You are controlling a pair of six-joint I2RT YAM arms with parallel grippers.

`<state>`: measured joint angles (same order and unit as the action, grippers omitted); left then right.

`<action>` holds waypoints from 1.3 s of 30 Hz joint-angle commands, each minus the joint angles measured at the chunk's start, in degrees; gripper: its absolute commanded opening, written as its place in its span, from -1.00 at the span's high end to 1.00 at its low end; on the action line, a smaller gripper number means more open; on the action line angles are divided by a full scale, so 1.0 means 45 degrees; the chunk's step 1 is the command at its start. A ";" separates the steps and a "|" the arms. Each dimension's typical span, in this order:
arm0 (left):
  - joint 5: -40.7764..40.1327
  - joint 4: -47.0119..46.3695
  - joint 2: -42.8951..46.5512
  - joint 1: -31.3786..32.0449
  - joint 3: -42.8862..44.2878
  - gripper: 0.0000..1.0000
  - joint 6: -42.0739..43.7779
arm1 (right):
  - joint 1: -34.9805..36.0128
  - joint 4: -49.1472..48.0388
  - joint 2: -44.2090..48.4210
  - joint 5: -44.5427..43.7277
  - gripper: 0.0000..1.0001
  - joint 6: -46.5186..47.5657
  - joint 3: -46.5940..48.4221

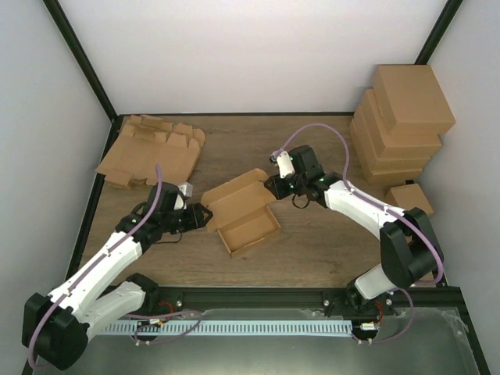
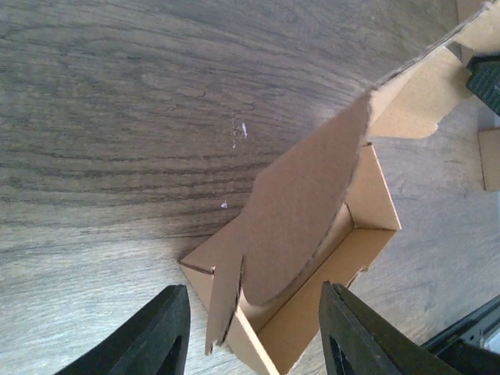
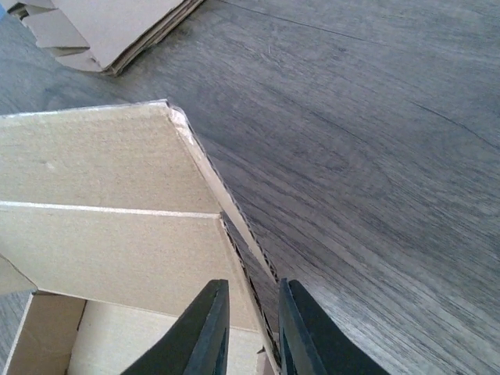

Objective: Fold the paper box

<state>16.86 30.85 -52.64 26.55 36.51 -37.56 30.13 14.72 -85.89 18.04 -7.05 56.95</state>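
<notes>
Right hand (image 3: 251,312) clamped on paper box (image 1: 242,211) at raised lid edge. Left hand (image 2: 254,312) apart, straddling tray corner. Box mid-bench (image 1: 312,250): tray walls up, lid open. Roughly halfway; flap tucking and lid closing remain.

Brown cardboard paper box (image 1: 248,226) is lying mid-table (image 1: 328,250), partly folded: shallow tray facing upward, side walls standing, lid panel tilting up from the far edge.

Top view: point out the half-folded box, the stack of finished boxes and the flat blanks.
half-folded box (image 1: 250,230), top view, tray floor.
stack of finished boxes (image 1: 412,95), top view, top lid.
flat blanks (image 1: 148,158), top view, uppermost sheet.
</notes>
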 commanded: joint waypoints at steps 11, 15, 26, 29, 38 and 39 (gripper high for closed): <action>0.0104 -0.0474 -0.0727 0.0143 0.0004 0.66 -0.0327 | -0.0038 0.0741 0.0216 -0.0164 0.99 0.0287 0.0799; -0.0105 -0.0497 -0.0987 0.0226 0.0147 0.73 -0.0279 | -0.0007 0.0716 0.0438 -0.0148 0.99 0.0147 0.0725; -0.2655 0.1438 -0.1263 0.0207 0.1923 0.14 0.0911 | 0.0101 0.0759 0.0425 -0.0385 0.99 0.0209 0.0626; -0.2822 0.1769 -0.1718 0.0198 0.2170 -0.01 0.1144 | 0.0101 0.0735 0.0349 -0.0405 0.99 0.0219 0.0614; -0.2159 0.0886 -0.2566 0.0194 0.2179 0.11 0.1378 | 0.0101 0.0839 0.0336 -0.0427 0.98 0.0294 0.0665; -0.2147 0.0850 -0.2636 0.0207 0.2208 0.17 0.1402 | 0.0099 0.0841 0.0336 -0.0422 0.98 0.0297 0.0665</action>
<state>6.66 35.99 -63.53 27.42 45.43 -32.69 30.35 17.80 -85.25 16.49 -6.04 58.35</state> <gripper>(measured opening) 0.457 0.010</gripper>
